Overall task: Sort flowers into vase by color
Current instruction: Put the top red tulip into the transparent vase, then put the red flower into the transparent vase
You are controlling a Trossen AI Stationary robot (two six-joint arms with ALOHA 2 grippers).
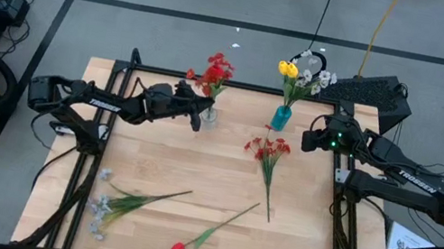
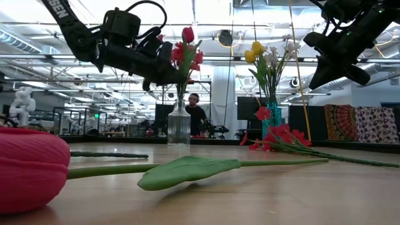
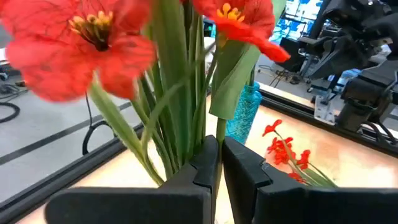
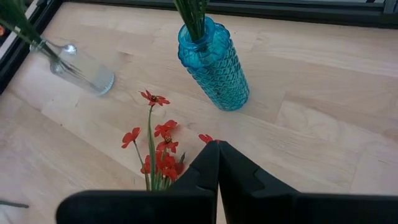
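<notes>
Left tool (image 1: 198, 112) pinching a stem among red flowers (image 1: 216, 72) in clear vase (image 1: 208, 115), upper centre. Right tool (image 1: 309, 141) pressed together, empty, beside blue vase (image 1: 281, 117); red spray (image 1: 268, 149) lies below it on desk (image 1: 294, 238).

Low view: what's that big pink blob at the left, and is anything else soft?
Low view: the blob is the red tulip head lying close to the lens, out of focus; bright ceiling lights backlight the dark arms. Left wrist view: the near red blossoms blur.

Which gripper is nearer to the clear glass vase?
Left. The left gripper is right beside the clear glass vase, at its red flowers. The right gripper waits beyond the blue vase.
</notes>
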